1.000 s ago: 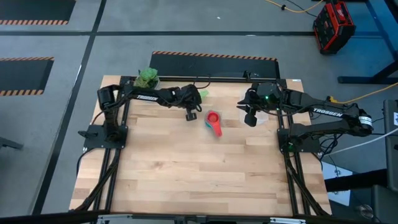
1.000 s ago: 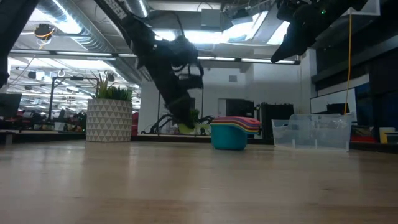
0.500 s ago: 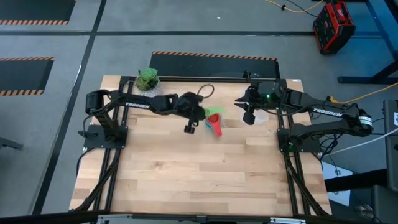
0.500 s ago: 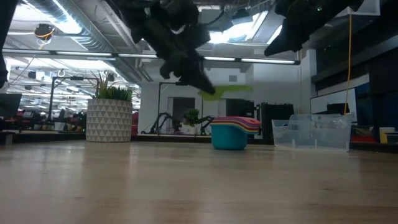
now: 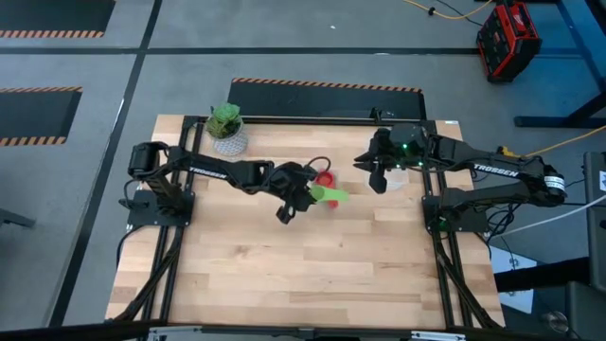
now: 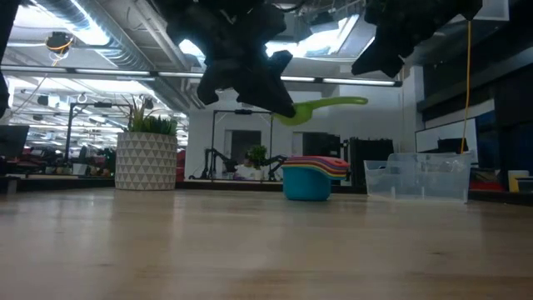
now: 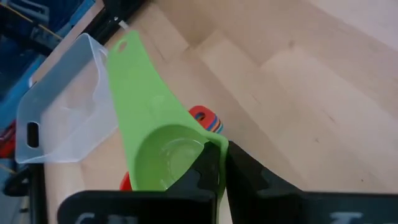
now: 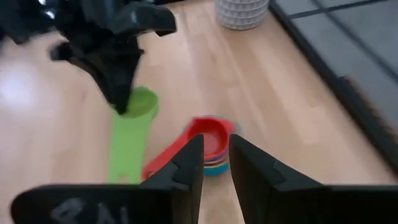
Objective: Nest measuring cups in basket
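My left gripper (image 5: 309, 195) (image 7: 222, 167) is shut on a green measuring cup (image 5: 328, 195) (image 6: 323, 108), held in the air just near of the stack of nested cups (image 5: 325, 178) (image 6: 313, 178), whose top cup is red. The stack stands on its teal bottom cup on the table. The clear basket (image 7: 62, 118) (image 6: 420, 177) stands on the table to the stack's right. My right gripper (image 5: 378, 178) (image 8: 216, 155) hovers above the basket's left side, open by a narrow gap and empty. My left gripper pinches the green cup's bowl wall (image 7: 216, 148) at the rim, opposite the handle, with one finger (image 7: 205, 171) inside the bowl and one outside. The cup is lifted clear, roughly level, mouth up. Its flat handle (image 7: 132, 81) points away from the fingers, toward the basket.
A white-potted green plant (image 5: 227, 128) (image 6: 150, 158) stands near the table's far left corner. Bare wooden table (image 5: 303, 256) spreads across the near half. Dark arm frames run along both side edges.
My left gripper has lifted the green cup off the table by the far edge and carried it up, toward the right and near edges, until it hangs beside the stack. The cup has gone from lying on the table to lifted clear, handle now toward the basket.
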Robot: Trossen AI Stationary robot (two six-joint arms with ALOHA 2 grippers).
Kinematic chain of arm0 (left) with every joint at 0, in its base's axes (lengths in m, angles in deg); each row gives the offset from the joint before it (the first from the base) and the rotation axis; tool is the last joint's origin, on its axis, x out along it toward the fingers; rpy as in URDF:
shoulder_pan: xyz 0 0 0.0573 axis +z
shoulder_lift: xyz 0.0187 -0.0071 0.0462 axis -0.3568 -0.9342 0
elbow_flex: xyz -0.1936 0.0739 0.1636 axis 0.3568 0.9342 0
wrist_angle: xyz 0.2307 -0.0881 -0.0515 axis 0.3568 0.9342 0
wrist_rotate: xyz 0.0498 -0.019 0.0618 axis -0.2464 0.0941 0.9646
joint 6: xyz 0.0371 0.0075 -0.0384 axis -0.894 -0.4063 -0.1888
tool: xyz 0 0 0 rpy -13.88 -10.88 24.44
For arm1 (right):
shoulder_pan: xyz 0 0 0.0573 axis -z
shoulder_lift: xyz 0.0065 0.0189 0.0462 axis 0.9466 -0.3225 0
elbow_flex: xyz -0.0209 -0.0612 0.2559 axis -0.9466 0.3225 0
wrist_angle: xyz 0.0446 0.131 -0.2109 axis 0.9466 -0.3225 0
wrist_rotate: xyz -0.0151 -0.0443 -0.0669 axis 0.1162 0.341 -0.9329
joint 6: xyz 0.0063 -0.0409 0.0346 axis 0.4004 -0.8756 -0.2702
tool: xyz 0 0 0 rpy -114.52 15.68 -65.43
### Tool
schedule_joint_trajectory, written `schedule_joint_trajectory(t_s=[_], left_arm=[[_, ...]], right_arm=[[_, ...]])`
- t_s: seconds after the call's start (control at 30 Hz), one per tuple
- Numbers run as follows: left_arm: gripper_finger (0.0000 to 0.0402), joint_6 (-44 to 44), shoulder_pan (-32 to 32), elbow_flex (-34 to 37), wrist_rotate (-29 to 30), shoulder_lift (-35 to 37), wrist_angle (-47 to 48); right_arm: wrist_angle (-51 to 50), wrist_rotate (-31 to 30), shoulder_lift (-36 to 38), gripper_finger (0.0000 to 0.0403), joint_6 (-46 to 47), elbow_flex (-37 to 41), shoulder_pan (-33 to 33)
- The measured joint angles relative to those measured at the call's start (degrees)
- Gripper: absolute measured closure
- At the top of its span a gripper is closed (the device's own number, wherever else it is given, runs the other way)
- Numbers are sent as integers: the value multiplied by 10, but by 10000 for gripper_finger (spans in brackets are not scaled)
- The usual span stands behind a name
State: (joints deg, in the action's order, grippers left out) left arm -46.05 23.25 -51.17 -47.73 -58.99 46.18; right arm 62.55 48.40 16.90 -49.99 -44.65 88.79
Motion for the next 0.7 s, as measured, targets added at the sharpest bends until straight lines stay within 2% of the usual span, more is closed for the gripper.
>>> schedule_joint_trajectory(t_s=[0.17, 0.37, 0.6, 0.7], left_arm=[[398, -47, -24, 0, 52, 0, -10], [396, -80, -47, 0, 99, 0, -27], [397, -87, -59, 0, 119, 0, -26], [396, -87, -61, 0, 119, 0, -26]], right_arm=[[4, 129, -21, 322, 119, 0, 24], [51, 324, -89, 322, 219, 0, 55], [108, 431, -165, 322, 242, 0, 59], [108, 456, -190, 322, 242, 0, 59]])
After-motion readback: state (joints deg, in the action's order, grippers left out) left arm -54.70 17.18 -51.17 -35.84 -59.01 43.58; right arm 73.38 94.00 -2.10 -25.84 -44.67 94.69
